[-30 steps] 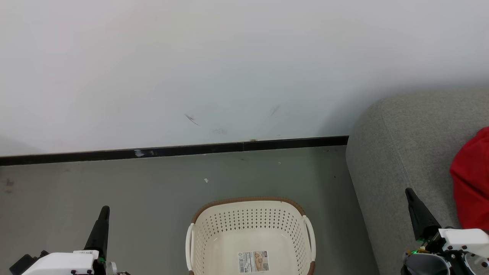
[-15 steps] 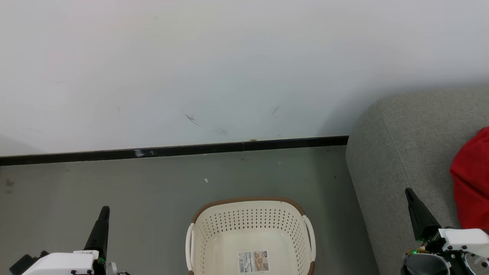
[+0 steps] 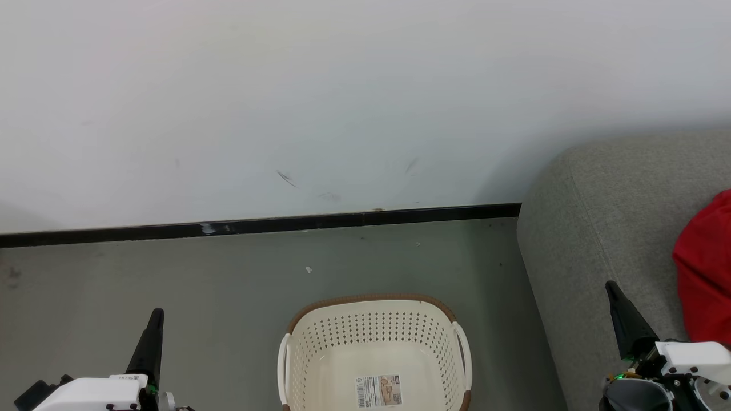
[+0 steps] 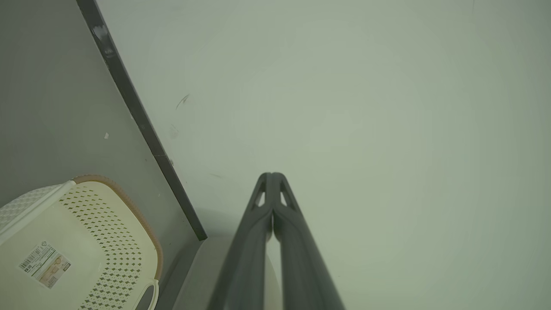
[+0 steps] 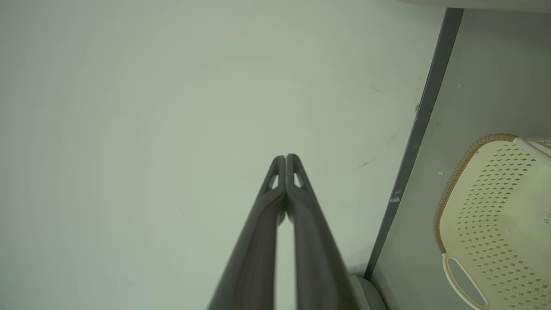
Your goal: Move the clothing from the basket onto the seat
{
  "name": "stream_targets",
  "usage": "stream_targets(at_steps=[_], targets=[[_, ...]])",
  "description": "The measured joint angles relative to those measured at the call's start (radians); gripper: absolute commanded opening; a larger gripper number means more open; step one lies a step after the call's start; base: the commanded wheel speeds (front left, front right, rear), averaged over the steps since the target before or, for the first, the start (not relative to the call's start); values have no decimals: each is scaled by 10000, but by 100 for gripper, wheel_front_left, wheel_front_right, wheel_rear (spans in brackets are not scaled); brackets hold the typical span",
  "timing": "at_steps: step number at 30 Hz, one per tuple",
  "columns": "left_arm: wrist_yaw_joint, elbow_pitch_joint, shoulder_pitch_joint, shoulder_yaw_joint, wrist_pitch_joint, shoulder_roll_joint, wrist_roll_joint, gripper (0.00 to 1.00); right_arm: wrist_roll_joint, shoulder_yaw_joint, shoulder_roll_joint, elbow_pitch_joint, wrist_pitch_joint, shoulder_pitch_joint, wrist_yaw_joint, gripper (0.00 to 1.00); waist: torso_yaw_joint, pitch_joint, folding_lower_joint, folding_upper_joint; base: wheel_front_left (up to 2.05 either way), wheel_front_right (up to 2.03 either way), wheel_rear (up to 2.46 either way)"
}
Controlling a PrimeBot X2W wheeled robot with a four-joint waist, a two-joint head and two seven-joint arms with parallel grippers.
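Note:
The cream-white basket stands on the floor at the bottom middle of the head view, with just a paper label on its bottom. Red clothing lies on the grey seat at the right edge, partly cut off. My left gripper is at the lower left, shut and holding nothing, well left of the basket. Over the seat's near edge, just left of the clothing, my right gripper is shut and holding nothing. Each wrist view has its fingertips pressed together, the left gripper and the right gripper, with the basket off to one side.
A white wall with a black baseboard runs behind the basket. Grey floor spreads between the baseboard and the basket, with a small white scrap on it.

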Motion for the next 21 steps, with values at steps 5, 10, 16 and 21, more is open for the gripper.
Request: stream_targets(at_steps=[5, 10, 16, 21], targets=[[0, 2, 0, 0, 0, 0, 0, 0, 0, 0, 0, 0, 0, 0, 0, 0, 0, 0, 0, 0, 0, 0, 0], [0, 4, 0, 0, 0, 0, 0, 0, 0, 2, -2, 0, 0, 0, 0, 0, 0, 0, 0, 0, 0, 0, 0], [0, 13, -1, 0, 0, 0, 0, 0, 2, 4, -2, 2, 0, 0, 0, 0, 0, 0, 0, 0, 0, 0, 0], [0, 17, -1, 0, 0, 0, 0, 0, 2, 4, -4, 2, 0, 0, 0, 0, 0, 0, 0, 0, 0, 0, 0]])
